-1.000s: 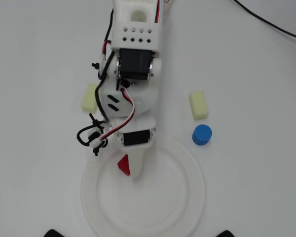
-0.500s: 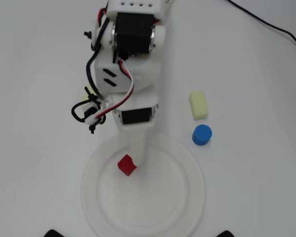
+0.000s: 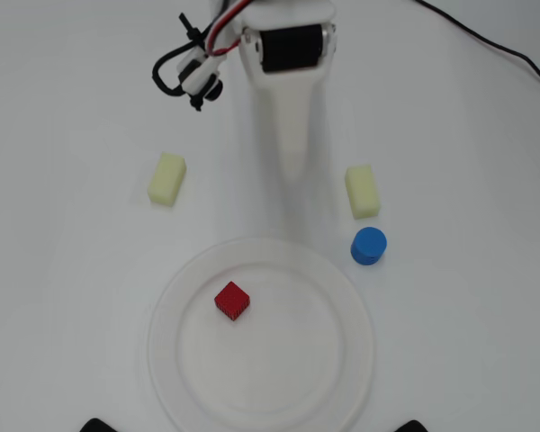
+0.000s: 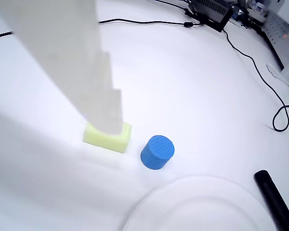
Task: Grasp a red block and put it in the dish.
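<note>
Resting in dish (image 3: 342,378), red block (image 3: 232,301), untouched

Two pale yellow blocks lie on the white table (image 3: 72,297), one at left (image 3: 166,178), one at right (image 3: 362,191). A blue cylinder (image 3: 368,246) stands just below the right one. Black cables (image 4: 260,72) trail across the far tabletop.

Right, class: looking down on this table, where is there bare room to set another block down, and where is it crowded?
In the overhead view, the dish is bare except for the red block left of centre. The table left of the left yellow block is open, as is the right side beyond the blue cylinder. It is crowded where the right yellow block, cylinder and dish rim sit close together.
</note>
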Action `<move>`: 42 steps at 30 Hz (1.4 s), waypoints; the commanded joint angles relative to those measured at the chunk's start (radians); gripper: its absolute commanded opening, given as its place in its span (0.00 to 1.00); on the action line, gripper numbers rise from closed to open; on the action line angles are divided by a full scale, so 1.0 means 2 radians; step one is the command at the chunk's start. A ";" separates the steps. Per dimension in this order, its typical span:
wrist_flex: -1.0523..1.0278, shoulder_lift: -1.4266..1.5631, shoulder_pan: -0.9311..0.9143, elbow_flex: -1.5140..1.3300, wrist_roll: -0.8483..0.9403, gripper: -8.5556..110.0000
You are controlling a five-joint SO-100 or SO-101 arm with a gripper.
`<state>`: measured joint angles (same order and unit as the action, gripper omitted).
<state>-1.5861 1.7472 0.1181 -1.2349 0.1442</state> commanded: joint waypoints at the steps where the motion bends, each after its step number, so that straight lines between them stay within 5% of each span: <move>1: 0.053 0.136 -0.014 -0.177 0.003 0.36; 8: 0.179 0.441 -0.034 -0.566 0.012 0.38; 20: 0.192 0.769 -0.034 -0.868 0.012 0.38; 28: 0.158 0.851 -0.012 -0.946 -0.003 0.37; 35: 0.159 0.852 0.012 -0.970 -0.041 0.09; 42: 0.158 0.853 0.015 -0.978 -0.050 0.07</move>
<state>-1.2671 3.2704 0.1319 -3.0710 0.0583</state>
